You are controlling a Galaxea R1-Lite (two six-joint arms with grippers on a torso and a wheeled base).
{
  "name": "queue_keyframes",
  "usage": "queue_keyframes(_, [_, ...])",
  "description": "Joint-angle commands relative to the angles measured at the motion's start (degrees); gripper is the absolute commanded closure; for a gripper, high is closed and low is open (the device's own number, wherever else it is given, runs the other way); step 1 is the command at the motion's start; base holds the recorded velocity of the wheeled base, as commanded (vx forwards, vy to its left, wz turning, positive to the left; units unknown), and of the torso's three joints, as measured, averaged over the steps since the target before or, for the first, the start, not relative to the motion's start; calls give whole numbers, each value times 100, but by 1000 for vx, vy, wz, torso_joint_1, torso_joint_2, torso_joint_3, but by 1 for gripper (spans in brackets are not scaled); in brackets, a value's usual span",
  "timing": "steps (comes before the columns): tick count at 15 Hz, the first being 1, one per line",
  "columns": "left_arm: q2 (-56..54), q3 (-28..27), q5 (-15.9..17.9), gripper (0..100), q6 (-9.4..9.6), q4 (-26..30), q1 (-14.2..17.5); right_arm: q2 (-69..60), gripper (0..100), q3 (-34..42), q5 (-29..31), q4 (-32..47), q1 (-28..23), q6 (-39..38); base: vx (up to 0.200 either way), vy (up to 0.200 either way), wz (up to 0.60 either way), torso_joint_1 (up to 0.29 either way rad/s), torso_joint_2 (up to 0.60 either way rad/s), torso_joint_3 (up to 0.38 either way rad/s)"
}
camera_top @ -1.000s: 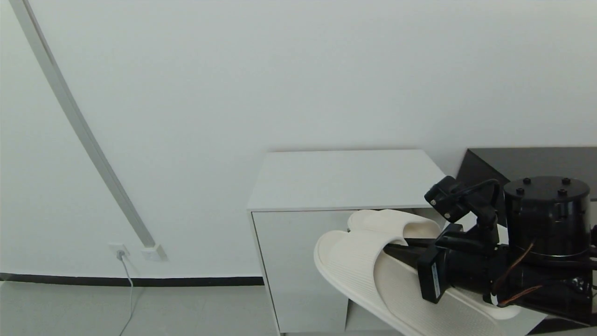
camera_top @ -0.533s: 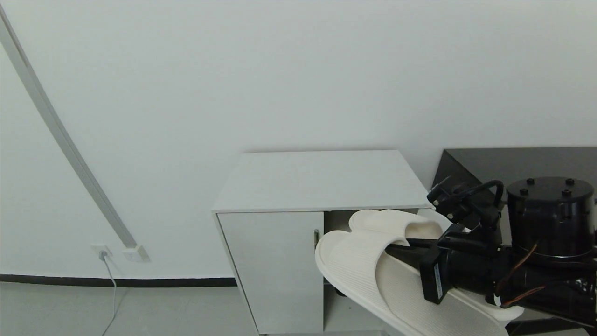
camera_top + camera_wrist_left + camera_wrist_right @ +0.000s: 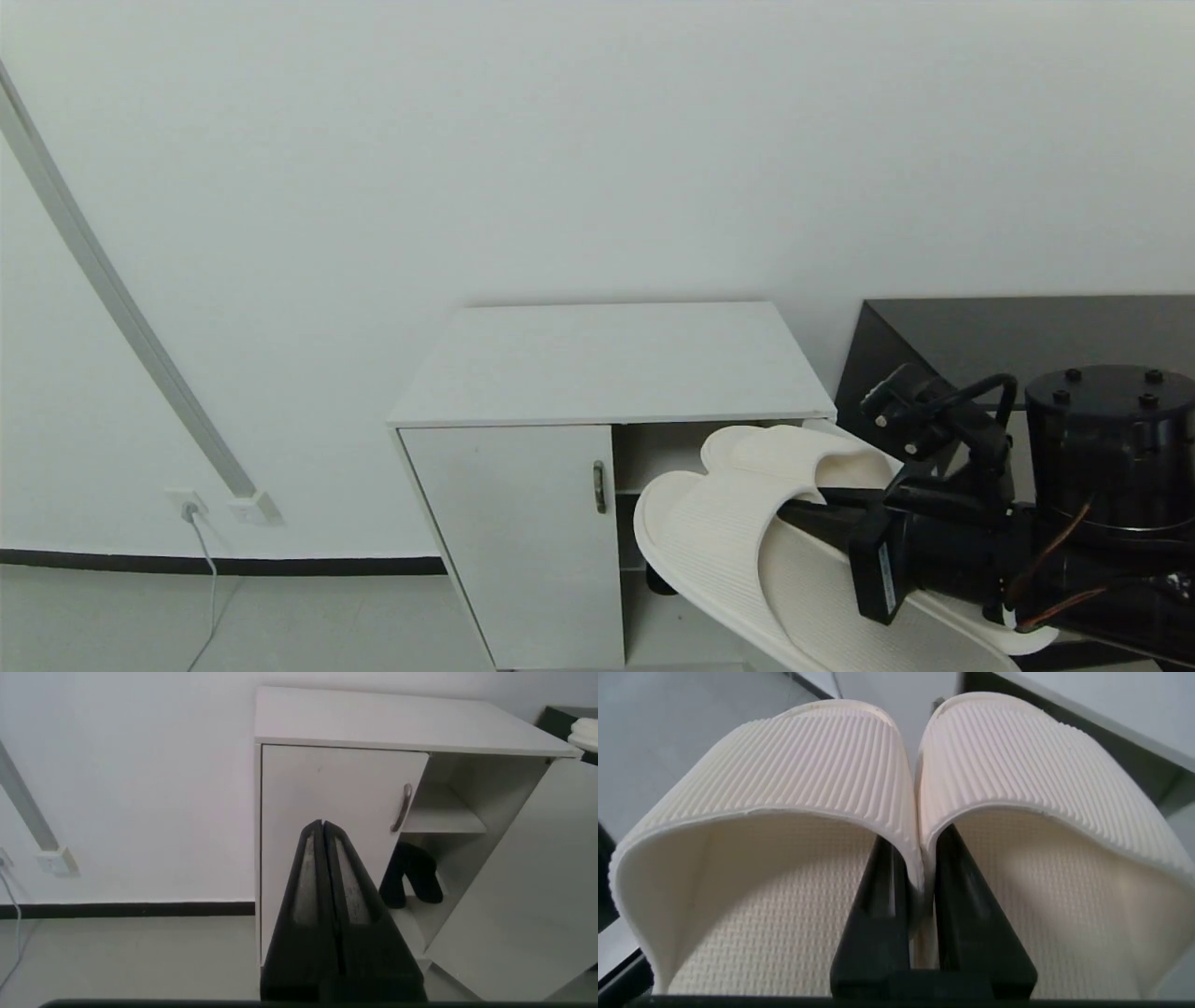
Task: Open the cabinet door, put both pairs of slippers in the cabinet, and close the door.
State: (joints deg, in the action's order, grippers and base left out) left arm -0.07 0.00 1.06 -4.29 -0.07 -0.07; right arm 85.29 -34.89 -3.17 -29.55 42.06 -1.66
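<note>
Two pairs of slippers noted. The white slippers (image 3: 719, 537) hang off the floor in front of the cabinet (image 3: 607, 364), before its open half, toes toward the opening, with the pair side by side and touching along the inner edges. The right gripper (image 3: 918, 854) carries them: one finger sits inside each slipper and the two adjoining side walls are pinched between the fingers (image 3: 882, 873); from the head camera the same gripper (image 3: 810, 509) reaches in under the straps from the heel end. The dark slippers (image 3: 411, 873) are inside the cabinet, in the middle compartment between the two shelves; whether they stand or lean against the back cannot be told. The cabinet's left door (image 3: 509, 532) is closed, with its handle (image 3: 598, 486) at the edge next to the opening. The right door (image 3: 523, 915) is swung out wide. The left gripper (image 3: 323, 833) is in front of the closed left door, well apart from it, pointing at it, with fingertips pressed together and nothing between them. A black table (image 3: 1018, 327) stands just beside the cabinet on the open-door side. On the wall on the cabinet's other side, low down, is a socket (image 3: 187, 505) with a cable (image 3: 211, 588) hanging to the floor.
</note>
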Motion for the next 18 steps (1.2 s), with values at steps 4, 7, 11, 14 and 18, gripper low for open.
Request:
queue_keyframes(4, [7, 0, -36, 100, -2, -1, -1, -117, 100, 132, 9, -104, 13, 52, 0, 0, 0, 0, 0, 0])
queue_keyframes(7, [7, 0, -36, 100, -2, -1, -1, -65, 100, 140, 9, -104, 13, 60, 0, 0, 0, 0, 0, 0])
queue_keyframes(11, [7, 0, -36, 100, -2, -1, -1, -135, 100, 219, 18, -156, 22, 60, 0, 0, 0, -137, 290, 165])
queue_keyframes(14, [7, 0, -36, 100, -2, -1, -1, -126, 100, 342, 36, -420, 22, 139, 0, 0, 0, -167, 390, 219])
queue_keyframes(18, [7, 0, -36, 100, -2, -1, -1, -100, 100, 369, 27, -420, 22, 148, 0, 0, 0, -220, 521, 300])
